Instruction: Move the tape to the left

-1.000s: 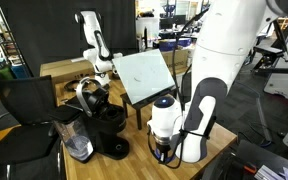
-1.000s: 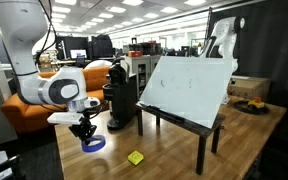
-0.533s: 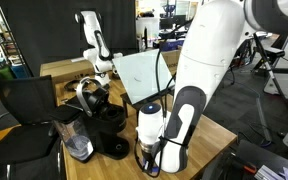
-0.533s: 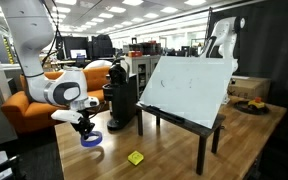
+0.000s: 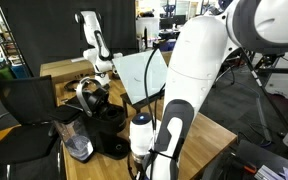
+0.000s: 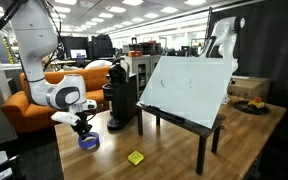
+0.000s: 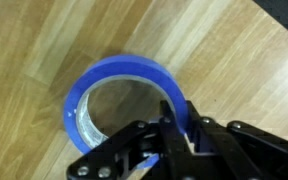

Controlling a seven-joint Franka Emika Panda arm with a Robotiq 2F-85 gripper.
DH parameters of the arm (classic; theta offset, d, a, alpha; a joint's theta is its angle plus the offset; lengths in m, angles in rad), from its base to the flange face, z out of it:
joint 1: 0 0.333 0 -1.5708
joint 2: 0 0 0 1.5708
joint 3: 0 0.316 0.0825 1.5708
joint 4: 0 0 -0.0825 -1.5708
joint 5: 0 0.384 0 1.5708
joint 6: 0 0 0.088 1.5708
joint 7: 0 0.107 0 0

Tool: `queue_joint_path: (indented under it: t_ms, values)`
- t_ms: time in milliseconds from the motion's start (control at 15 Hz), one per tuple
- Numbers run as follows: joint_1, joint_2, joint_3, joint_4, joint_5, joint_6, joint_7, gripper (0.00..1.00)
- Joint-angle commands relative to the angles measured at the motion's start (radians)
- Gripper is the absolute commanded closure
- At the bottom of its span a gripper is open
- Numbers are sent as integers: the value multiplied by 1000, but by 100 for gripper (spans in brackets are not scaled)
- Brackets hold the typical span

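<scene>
The tape (image 7: 119,95) is a blue ring with a hollow centre, seen over the wooden table in the wrist view. My gripper (image 7: 171,128) is shut on its near rim, one finger inside the ring and one outside. In an exterior view the tape (image 6: 88,142) hangs under the gripper (image 6: 83,130) close to the table top, left of the black coffee maker (image 6: 122,100). In the other exterior view (image 5: 144,160) the gripper is low at the table's front edge, and the tape is hidden behind the arm.
A small yellow block (image 6: 135,157) lies on the table near the front. A white board on a stand (image 6: 189,85) fills the table's middle. The coffee maker (image 5: 102,115) and a glass jug (image 5: 79,148) stand beside the gripper. A black chair (image 5: 24,115) is close.
The gripper has carried the tape leftward across the table, away from the yellow block, and lowered it slightly. The arm has swung with it.
</scene>
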Motion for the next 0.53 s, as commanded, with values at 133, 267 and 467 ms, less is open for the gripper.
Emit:
queue_joint_path:
  t_ms: [133,267,467]
  values:
    - [140,45,-40,92,10,-29,88,96]
    - [187,64,-57,127,8,-42,121,96]
    - [254,96,-105,177,-5,-74,157,96]
